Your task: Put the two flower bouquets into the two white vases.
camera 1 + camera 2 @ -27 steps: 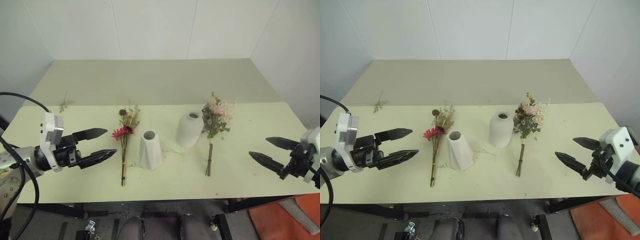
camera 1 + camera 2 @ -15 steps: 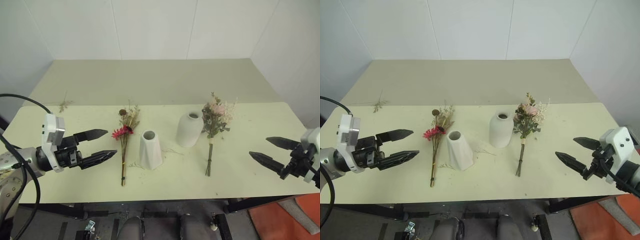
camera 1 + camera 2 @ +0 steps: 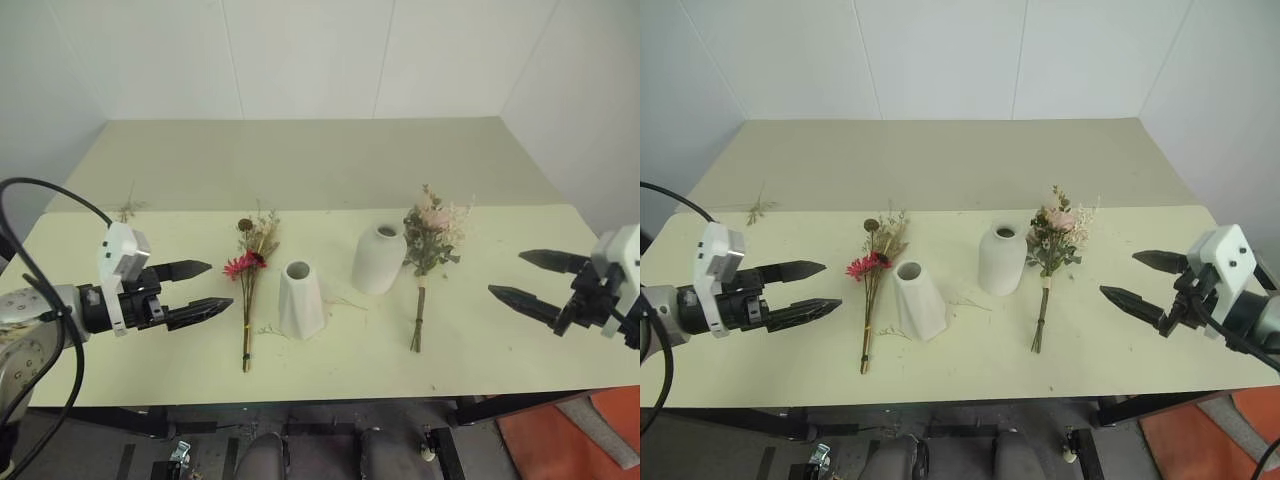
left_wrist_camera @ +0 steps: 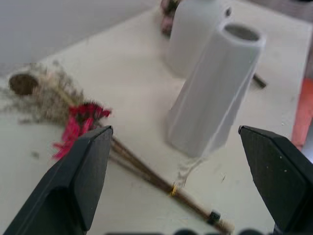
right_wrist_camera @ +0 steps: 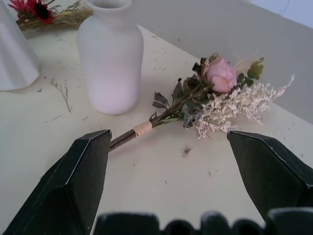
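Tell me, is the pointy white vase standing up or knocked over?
Standing up. The angular vase rests on its wide base on the table, its open mouth facing up.

Black two-fingered claws [image 3: 197, 289], white wrist housings

We see soft, even, fairly bright light from overhead, with faint short shadows beside the vases [image 3: 301, 300] on the surface [image 3: 500, 350] and no glare. In the left wrist view the near black fingers [image 4: 80, 176] and far objects look blurred
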{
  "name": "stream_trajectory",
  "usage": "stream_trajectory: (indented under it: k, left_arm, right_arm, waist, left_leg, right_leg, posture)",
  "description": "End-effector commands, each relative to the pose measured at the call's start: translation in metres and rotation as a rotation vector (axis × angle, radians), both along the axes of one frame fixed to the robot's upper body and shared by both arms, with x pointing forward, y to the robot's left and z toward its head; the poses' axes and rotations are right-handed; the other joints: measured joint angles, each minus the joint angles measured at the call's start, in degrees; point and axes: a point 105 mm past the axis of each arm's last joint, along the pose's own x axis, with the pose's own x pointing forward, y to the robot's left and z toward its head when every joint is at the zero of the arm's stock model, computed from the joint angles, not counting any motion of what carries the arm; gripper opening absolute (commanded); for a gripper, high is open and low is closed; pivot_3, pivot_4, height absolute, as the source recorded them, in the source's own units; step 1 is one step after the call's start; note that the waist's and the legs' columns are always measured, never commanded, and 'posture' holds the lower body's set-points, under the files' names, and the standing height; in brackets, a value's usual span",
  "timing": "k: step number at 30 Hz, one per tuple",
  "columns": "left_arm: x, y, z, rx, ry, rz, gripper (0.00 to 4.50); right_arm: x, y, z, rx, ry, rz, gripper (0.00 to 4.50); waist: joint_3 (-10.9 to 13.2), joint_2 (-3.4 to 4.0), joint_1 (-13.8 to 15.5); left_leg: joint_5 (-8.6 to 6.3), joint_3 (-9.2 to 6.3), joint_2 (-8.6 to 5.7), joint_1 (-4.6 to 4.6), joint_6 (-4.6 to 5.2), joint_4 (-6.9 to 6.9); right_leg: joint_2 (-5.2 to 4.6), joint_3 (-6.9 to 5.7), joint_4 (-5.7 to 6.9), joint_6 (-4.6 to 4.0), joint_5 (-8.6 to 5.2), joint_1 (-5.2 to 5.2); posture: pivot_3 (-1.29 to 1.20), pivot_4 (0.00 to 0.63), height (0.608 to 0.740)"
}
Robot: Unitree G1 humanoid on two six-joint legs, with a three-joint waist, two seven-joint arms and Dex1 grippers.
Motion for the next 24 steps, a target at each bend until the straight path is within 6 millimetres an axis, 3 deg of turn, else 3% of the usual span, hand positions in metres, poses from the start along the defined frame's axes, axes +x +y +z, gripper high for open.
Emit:
stream_trajectory:
  k: [1, 13, 24]
  left_arm:
    - [0.006, -0.006, -0.003, 0.064, 0.022, 0.040, 4.49]
    - [0.058, -0.020, -0.042, 0.229, 0.321, 0.324, 4.49]
    - [0.066, -0.032, -0.045, 0.255, 0.360, 0.326, 4.49]
  right_arm:
    - [0.002, 0.006, 0.018, -0.054, -0.064, 0.079, 4.50]
    - [0.010, 0.024, 0.040, -0.126, -0.125, 0.263, 4.50]
    - [0.007, 0.029, 0.040, -0.117, -0.136, 0.293, 4.50]
  waist:
    - [0.0, -0.01, 0.1]
    - [0.0, -0.02, 0.0]
    - [0.0, -0.02, 0.1]
  left_leg:
    - [0.00, -0.01, 0.00, -0.03, 0.00, 0.00]
    - [0.00, -0.08, -0.05, -0.02, 0.01, 0.00]
    - [0.00, -0.08, -0.06, -0.14, 0.00, 0.01]
  right_leg:
    - [0.00, -0.01, -0.01, 0.00, 0.00, -0.02]
    - [0.00, -0.05, -0.02, 0.02, 0.01, 0.07]
    - [-0.02, -0.02, 0.04, 0.01, 0.01, -0.13]
  posture:
    - [0.00, 0.150, 0.740]
    - [0.00, 0.150, 0.740]
    - [0.00, 0.150, 0.740]
